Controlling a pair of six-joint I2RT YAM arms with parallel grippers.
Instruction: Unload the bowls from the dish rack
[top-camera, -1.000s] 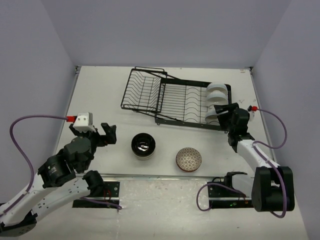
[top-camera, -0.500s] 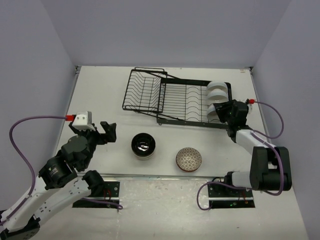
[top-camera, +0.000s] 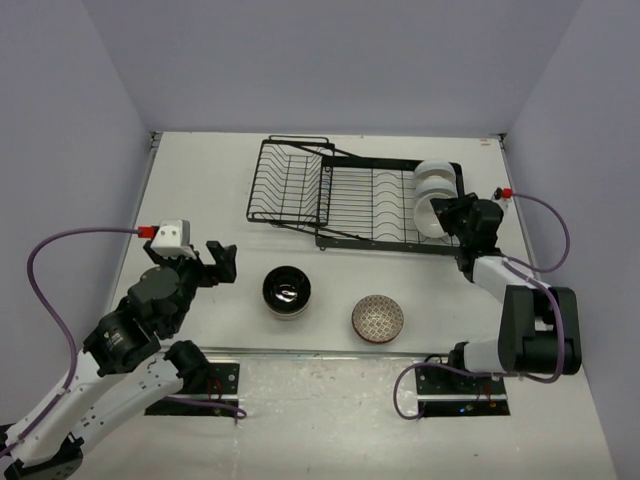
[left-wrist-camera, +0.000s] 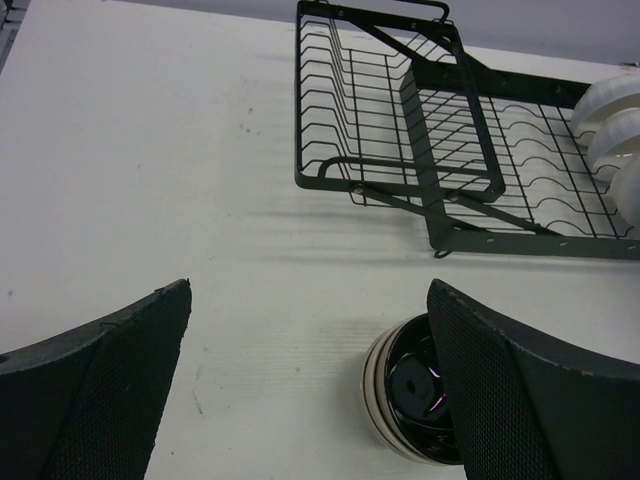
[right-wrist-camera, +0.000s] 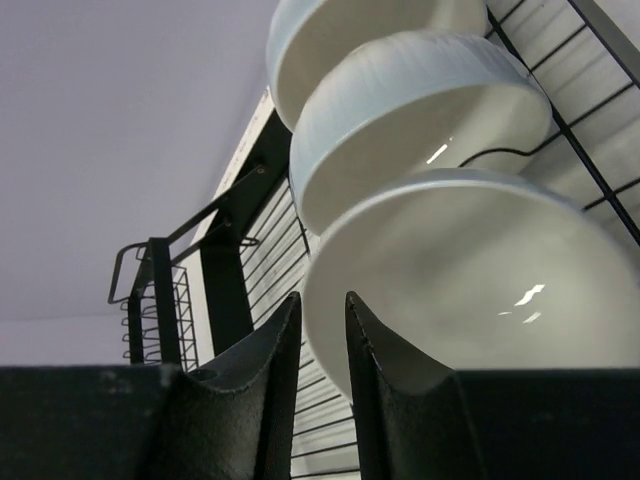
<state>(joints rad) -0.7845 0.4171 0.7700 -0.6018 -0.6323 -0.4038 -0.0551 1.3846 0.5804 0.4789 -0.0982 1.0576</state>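
Observation:
The black wire dish rack stands at the back of the table. Three white bowls stand on edge at its right end. My right gripper is at the nearest white bowl; its two fingers stand close together astride that bowl's rim, one inside and one outside. The bowl still stands in the rack. A beige bowl with a black inside and a net-patterned bowl sit on the table in front. My left gripper is open and empty, left of the beige bowl.
The raised basket part of the rack holds nothing. Grey walls close in the table on the left, back and right. The arms' base plates lie along the near edge.
My right gripper has shifted slightly at the rack's right end and now straddles the nearest white bowl's rim. The left arm has shifted slightly.

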